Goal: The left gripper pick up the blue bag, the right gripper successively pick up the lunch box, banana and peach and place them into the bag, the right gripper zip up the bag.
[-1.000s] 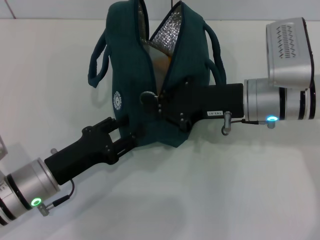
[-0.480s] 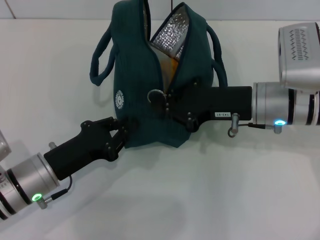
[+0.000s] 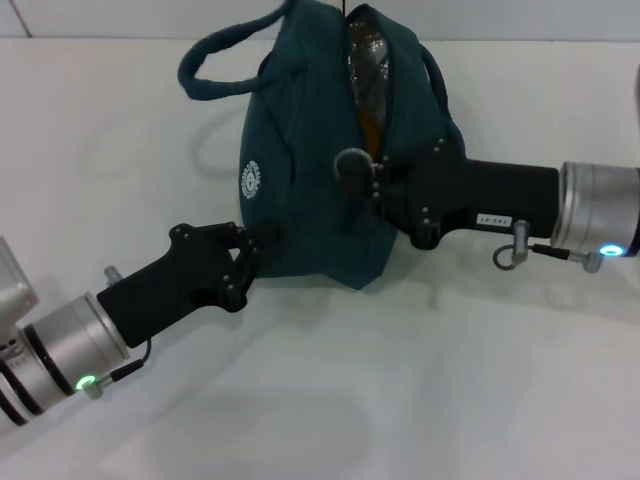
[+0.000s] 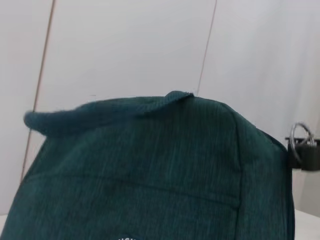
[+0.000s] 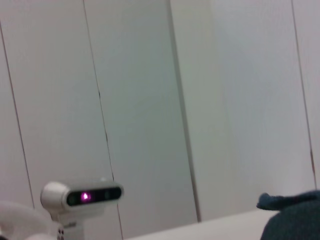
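Zipping is still under way: the black right gripper [image 3: 362, 178] is pinching the silver ring zip pull [image 3: 351, 164] partway up the dark teal-blue fabric bag [image 3: 310, 215], its upper mouth gaping on something orange, while the black left gripper [image 3: 262, 240] is clamping the bag's lower corner.

A white table [image 3: 420, 400] before pale wall panels [image 5: 140, 100].

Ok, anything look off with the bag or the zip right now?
Nothing damaged or spilled. The blue bag stands tilted between the left gripper at its lower corner and the right gripper at the ring zip pull. The top is not fully zipped; silver lining shows.
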`<state>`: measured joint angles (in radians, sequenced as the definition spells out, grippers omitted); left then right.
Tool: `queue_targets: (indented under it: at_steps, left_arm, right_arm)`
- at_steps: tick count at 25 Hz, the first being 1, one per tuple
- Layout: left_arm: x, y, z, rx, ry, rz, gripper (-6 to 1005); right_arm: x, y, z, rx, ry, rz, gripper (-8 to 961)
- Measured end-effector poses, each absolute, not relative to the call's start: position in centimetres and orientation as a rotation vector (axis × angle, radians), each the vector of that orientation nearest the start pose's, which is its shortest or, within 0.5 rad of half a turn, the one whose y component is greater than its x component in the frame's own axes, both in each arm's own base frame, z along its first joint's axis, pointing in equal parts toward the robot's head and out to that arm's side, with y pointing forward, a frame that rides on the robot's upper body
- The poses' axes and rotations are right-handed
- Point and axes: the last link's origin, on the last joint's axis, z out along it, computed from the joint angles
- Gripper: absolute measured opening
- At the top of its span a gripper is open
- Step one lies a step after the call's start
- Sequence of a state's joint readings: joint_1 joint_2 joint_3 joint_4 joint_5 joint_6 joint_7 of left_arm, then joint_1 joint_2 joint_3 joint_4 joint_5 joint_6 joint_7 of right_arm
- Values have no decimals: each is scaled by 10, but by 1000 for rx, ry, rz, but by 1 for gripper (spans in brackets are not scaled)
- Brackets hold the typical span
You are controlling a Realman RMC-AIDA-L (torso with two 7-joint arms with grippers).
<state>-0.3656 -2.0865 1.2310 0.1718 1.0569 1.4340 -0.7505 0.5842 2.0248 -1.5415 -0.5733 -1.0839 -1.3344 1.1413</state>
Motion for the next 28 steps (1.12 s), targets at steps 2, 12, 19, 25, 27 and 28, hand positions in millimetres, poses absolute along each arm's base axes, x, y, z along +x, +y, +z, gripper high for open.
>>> queue_targets:
  at_steps: [2, 12, 19, 25, 27, 28]
  left_arm:
    - [-293, 267, -63, -2345, -595, -1008, 82]
    - [-293, 263, -66, -2381, -590, -990, 8]
    - [-294, 259, -74, -2447, -581, -945, 9]
    - [-295, 258, -73, -2442, -594, -950, 18]
    - [-291, 258, -72, -2439, -588, -981, 24]
    - [-288, 258, -71, -2436, -581, -1010, 27]
  right_arm:
    - [171, 341, -49, -2743, 241, 1079, 32]
    - [175, 343, -45, -2671, 253, 1118, 33]
    - [185, 352, -36, -2481, 300, 1206, 33]
    - [191, 353, -31, -2367, 339, 1265, 33]
    - [190, 351, -35, -2384, 323, 1255, 32]
    - [190, 349, -37, -2393, 314, 1249, 32]
